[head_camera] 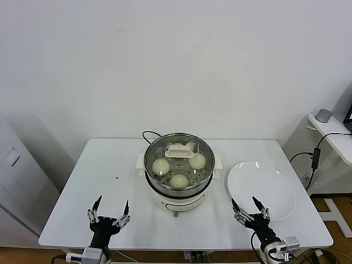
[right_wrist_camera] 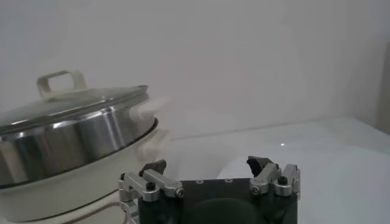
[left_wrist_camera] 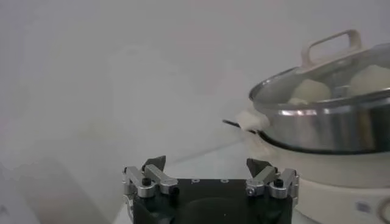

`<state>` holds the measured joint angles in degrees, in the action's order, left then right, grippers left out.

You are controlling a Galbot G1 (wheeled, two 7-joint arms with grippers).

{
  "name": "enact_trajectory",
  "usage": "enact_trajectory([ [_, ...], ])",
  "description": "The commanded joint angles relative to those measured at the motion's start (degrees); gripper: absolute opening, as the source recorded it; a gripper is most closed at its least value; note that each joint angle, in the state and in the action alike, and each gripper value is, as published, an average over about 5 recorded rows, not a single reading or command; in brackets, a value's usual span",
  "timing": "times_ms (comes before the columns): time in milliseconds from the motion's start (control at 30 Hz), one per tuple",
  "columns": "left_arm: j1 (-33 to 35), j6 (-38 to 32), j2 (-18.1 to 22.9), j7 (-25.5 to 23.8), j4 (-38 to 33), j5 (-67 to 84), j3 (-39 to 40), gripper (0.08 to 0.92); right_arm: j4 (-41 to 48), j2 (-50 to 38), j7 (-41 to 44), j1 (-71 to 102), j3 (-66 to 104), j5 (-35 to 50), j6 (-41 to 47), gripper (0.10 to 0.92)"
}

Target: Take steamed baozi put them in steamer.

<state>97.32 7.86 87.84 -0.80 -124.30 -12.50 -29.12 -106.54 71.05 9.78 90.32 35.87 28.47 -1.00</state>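
Baozi in lidded steamer, well apart from both grippers' fingers.

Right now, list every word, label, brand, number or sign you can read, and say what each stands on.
No text can be read anywhere.
Front of the steamer base: a small control panel, its markings too small to read.
Plate: plain white, no print.
Glass lid: no visible marking.
Left gripper and right gripper: no labels seen.

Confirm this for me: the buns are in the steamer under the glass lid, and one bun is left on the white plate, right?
Not quite: the white plate is bare in the head view. The buns are in the steamer under the glass lid.
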Motion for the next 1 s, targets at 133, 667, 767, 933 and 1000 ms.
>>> enact_trajectory([
  [133,6.77,-1.57,0.39,-1.93,-3.66,6.93,-0.68,0.823,-2.41,-0.65,-1.31,3.08,-0.70,0.34,0.30,0.823],
  [667,7.03,0.43,0.63,-1.61,-5.11,7.83,-0.73,0.823,-7.62,-1.93,-1.58,4.97,0.88,-2.40,3.48,0.823],
  [767,7.10,0.77,0.67,-1.53,-5.13,7.81,-0.67,0.823,-8.50,-1.91,-1.65,5.17,1.10,-2.89,4.06,0.823],
  [933,7.08,0.87,0.62,-1.30,-5.55,7.80,-0.89,0.823,-8.50,-1.84,-1.49,5.06,1.23,-3.42,4.24,0.823],
  [1000,7.15,0.90,0.62,-1.24,-5.71,7.82,-0.94,0.823,-8.39,-1.85,-1.41,5.03,1.25,-3.49,4.18,0.823],
])
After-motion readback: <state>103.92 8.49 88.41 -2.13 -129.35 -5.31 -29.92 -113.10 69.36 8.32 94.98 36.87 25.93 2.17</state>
